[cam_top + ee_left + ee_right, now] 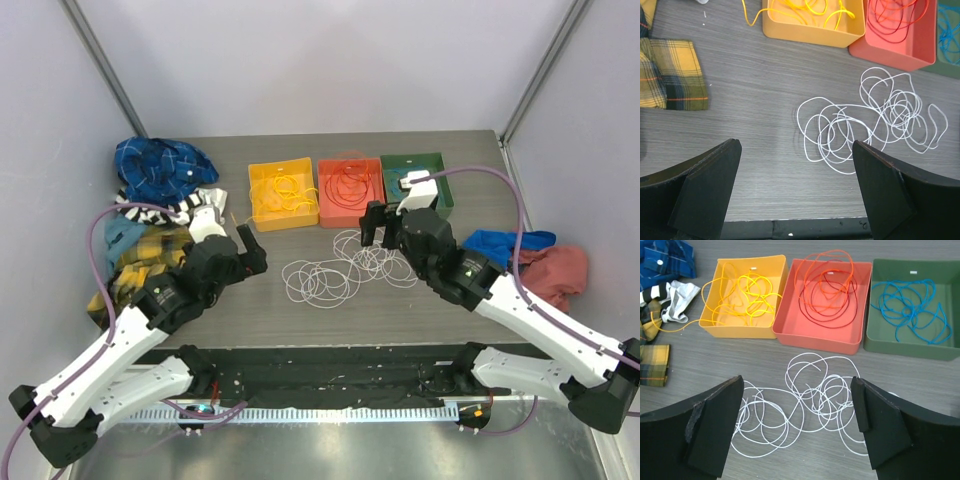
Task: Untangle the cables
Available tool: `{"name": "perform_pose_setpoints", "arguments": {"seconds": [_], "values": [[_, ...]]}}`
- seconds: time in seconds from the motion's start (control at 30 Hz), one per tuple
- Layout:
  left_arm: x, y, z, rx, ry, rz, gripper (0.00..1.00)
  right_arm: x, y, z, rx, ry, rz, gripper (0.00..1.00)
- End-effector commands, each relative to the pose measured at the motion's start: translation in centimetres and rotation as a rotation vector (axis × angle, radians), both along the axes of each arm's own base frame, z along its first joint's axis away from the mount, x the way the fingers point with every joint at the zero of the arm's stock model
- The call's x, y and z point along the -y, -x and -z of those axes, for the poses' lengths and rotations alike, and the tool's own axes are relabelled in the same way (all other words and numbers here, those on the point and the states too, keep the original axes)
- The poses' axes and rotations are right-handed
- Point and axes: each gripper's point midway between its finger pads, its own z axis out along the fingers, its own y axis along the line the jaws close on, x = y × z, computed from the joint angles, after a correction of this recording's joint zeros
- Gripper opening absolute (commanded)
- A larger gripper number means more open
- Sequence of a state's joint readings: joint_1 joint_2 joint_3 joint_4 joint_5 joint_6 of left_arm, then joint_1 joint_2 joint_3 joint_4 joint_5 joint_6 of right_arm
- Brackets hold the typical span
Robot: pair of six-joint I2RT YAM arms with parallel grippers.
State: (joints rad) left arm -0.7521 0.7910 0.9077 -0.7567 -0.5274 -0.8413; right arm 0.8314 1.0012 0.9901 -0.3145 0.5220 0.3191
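Several white cables (325, 280) overlapping, count unclear

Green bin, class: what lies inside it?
Only blue cables, loosely tangled on the floor of the green bin. Its near wall hides a thin strip of floor.

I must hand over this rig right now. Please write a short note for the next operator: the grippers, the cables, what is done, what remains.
Left gripper: open, empty, above the table, left of the white cables.
Right gripper: open, empty, over the tangle's right end.
Done: yellow cables in the yellow tray, one strand trailing out onto the table; red and orange cables in the red tray; blue cables in the green tray.
Left: the white cables, tangled in front of the trays.
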Motion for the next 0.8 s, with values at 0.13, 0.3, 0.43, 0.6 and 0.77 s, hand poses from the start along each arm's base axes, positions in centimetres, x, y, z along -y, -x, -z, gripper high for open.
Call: {"name": "perform_pose_setpoints", "arguments": {"seconds": [0.13, 0.3, 0.43, 0.6, 0.77], "values": [[0.4, -0.1, 0.3, 0.003, -0.002, 0.027, 1.00, 0.6, -1.2, -0.3, 0.028, -0.014, 0.089, 1.00], [0.8, 0.0, 1.3, -0.025, -0.007, 0.043, 1.00, 2.2, -1.6, 1.4, 0.052, -0.021, 0.192, 1.00], [0.9, 0.2, 2.3, -0.052, -0.012, 0.045, 1.00, 2.0, -1.3, 2.2, 0.018, -0.016, 0.176, 1.00], [1.2, 0.2, 2.6, -0.056, -0.001, 0.052, 1.00, 2.0, -1.3, 2.5, 0.000, -0.003, 0.185, 1.00], [1.4, 0.1, 2.6, -0.057, 0.002, 0.056, 1.00, 2.7, -1.5, 2.0, 0.024, -0.041, 0.232, 1.00]]}}
